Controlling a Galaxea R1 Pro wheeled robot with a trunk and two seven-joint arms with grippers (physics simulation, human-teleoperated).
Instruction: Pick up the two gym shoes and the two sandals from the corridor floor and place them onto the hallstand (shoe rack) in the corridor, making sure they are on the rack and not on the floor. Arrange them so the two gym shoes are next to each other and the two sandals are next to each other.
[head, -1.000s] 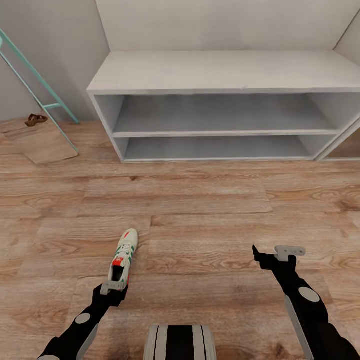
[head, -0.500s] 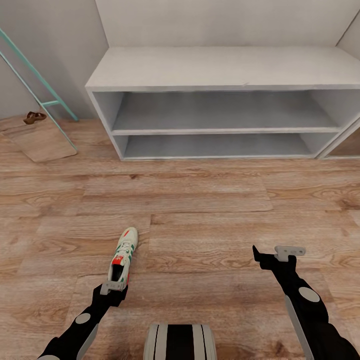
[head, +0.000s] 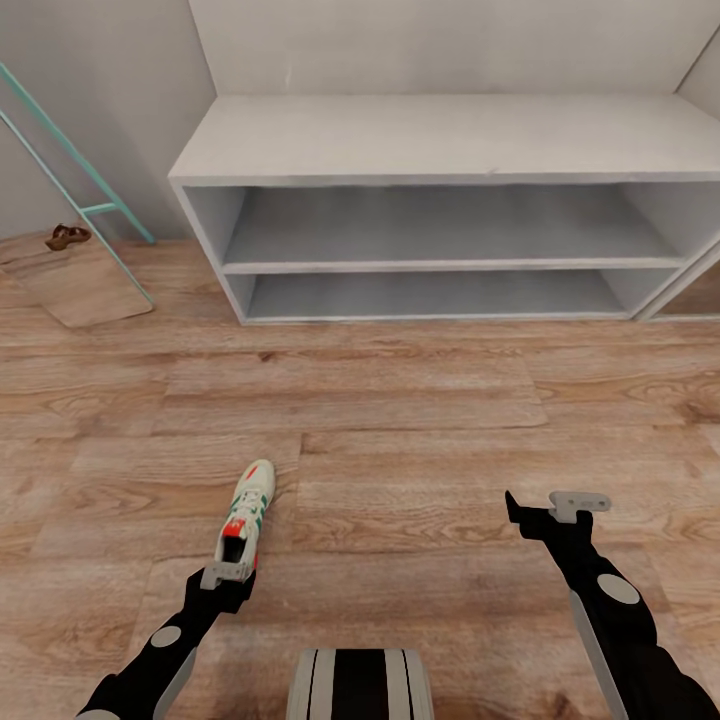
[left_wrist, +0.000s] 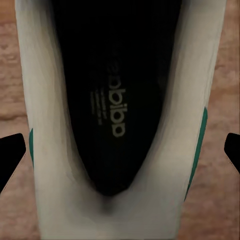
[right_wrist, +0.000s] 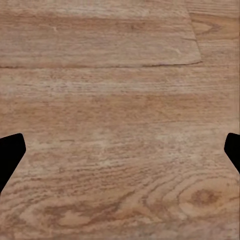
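Observation:
One gym shoe (head: 249, 508), cream-white with green stripes and a red-orange patch, lies on the corridor floor (head: 420, 400), toe toward the hallstand (head: 450, 140). My left gripper (head: 228, 573) is at its heel. In the left wrist view the gym shoe's dark inside (left_wrist: 120, 100) sits between the spread fingers of the left gripper (left_wrist: 120, 155), which is open. My right gripper (head: 548, 505) hangs open over bare planks, as the right wrist view also shows for this gripper (right_wrist: 120, 152). A small brown sandal (head: 67, 237) shows far left, inside a teal-framed leaning panel.
The hallstand's bench top and two shelves (head: 440, 230) hold nothing. A teal-framed panel (head: 90, 190), seemingly a mirror, leans on the left wall. An opening (head: 695, 295) borders the unit's right end. My base (head: 360, 685) shows at the near edge.
The picture has shifted slightly, with the hallstand sitting a little higher in it. Both arms and the gym shoe hold their places.

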